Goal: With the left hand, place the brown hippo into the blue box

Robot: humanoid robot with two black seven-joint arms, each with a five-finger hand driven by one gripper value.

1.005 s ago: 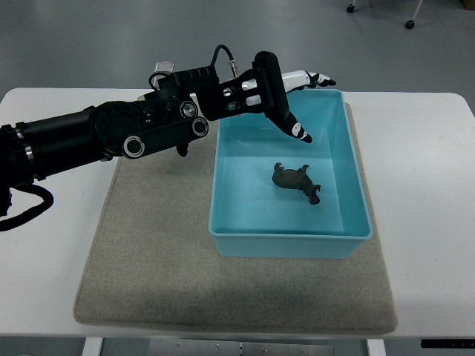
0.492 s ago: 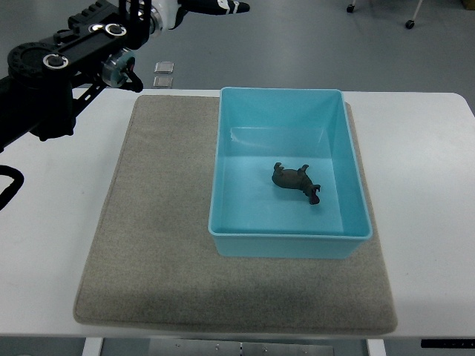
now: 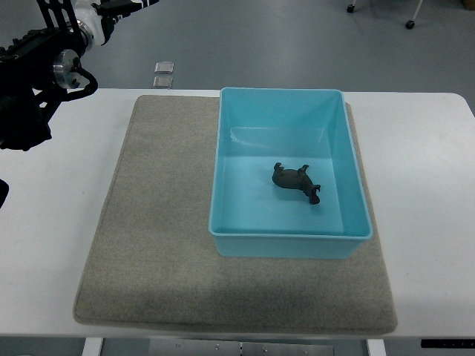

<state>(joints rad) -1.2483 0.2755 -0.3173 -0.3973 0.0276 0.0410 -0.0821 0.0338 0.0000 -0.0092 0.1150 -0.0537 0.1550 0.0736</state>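
Observation:
The brown hippo (image 3: 297, 180) lies on its side on the floor of the blue box (image 3: 289, 245), a little right of the middle. The box stands on the right half of a grey mat (image 3: 159, 222). My left arm (image 3: 41, 70) reaches in from the upper left edge, raised well away from the box. Its left hand (image 3: 130, 6) shows only at the top edge, with white-banded black fingers that hold nothing. The right arm does not show.
The mat lies on a white table (image 3: 423, 185). Two small grey squares (image 3: 163, 74) sit just beyond the table's far edge. Caster wheels (image 3: 409, 24) stand on the floor at the top right.
The left hand, which hung open over the box's far end a second ago, has drawn back up and left to the top corner. The hippo has stayed put in the box.

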